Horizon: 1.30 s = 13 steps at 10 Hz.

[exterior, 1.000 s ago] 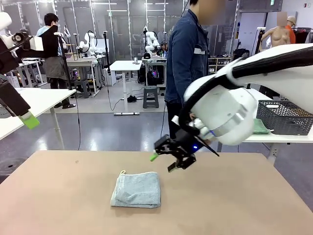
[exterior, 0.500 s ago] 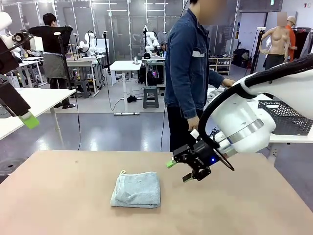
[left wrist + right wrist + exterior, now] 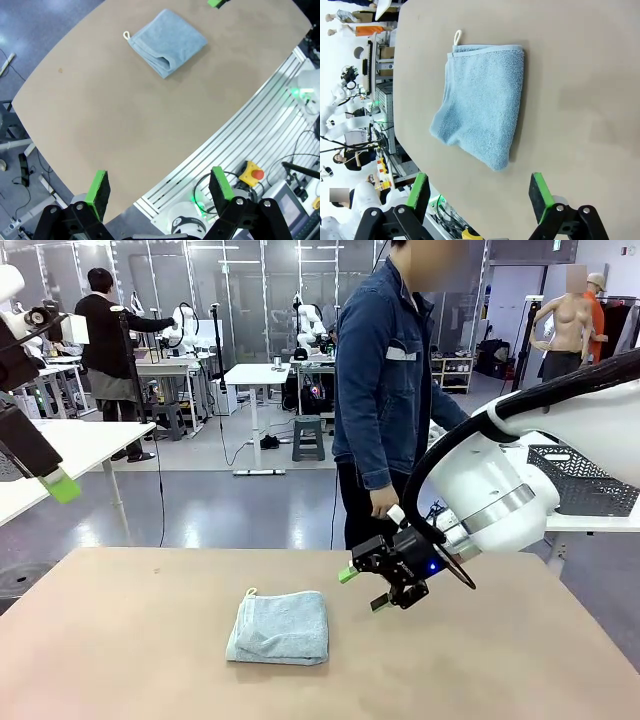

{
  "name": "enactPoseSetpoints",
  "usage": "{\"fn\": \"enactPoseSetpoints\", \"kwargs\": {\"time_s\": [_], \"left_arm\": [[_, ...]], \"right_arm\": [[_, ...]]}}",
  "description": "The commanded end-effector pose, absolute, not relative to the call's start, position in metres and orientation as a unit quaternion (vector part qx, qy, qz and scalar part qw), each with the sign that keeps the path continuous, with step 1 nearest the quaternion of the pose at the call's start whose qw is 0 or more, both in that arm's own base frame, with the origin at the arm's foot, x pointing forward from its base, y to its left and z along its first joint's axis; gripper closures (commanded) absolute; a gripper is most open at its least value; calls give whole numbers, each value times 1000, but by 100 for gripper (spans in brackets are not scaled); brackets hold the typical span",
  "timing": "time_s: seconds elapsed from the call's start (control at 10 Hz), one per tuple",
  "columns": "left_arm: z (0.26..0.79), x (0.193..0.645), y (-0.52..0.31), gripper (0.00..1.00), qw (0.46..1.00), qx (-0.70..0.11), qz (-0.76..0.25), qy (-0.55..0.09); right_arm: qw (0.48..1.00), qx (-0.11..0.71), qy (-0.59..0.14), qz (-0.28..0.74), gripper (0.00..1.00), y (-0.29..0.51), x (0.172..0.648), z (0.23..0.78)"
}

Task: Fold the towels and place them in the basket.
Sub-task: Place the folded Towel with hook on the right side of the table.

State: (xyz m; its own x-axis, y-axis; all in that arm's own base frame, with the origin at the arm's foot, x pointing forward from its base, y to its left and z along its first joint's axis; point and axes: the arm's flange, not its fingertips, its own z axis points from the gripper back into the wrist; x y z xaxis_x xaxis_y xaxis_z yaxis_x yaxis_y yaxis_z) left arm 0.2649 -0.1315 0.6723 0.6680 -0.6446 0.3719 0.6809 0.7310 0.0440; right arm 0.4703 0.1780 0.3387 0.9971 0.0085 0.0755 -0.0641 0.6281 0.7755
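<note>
Towel (image 3: 279,627), light blue-grey, folded, lies on table (image 3: 130,660) left of centre, cord loop (image 3: 249,592) at far-left corner. R gripper (image 3: 364,589) just right of it, apart, fingers spread, empty. L gripper (image 3: 159,186) raised well clear, fingers spread, empty. Basket (image 3: 585,480) on another table (image 3: 590,523), far right.
</note>
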Motion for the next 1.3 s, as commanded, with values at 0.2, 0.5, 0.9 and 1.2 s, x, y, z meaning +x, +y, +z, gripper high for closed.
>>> {"fn": "enactPoseSetpoints", "kwargs": {"time_s": [0.2, 0.5, 0.9, 1.2], "left_arm": [[672, 264, -130, 0, 909, -49, -372, -181], [672, 264, -130, 0, 909, -49, -372, -181], [672, 264, -130, 0, 909, -49, -372, -181], [672, 264, -130, 0, 909, -49, -372, -181]], "right_arm": [[896, 442, -25, 21, 0, 182, 481, 337], [886, 462, -11, 17, 0, 198, 498, 322], [887, 461, 15, 17, 0, 214, 512, 296], [888, 460, 20, 10, 0, 227, 521, 280]]}}
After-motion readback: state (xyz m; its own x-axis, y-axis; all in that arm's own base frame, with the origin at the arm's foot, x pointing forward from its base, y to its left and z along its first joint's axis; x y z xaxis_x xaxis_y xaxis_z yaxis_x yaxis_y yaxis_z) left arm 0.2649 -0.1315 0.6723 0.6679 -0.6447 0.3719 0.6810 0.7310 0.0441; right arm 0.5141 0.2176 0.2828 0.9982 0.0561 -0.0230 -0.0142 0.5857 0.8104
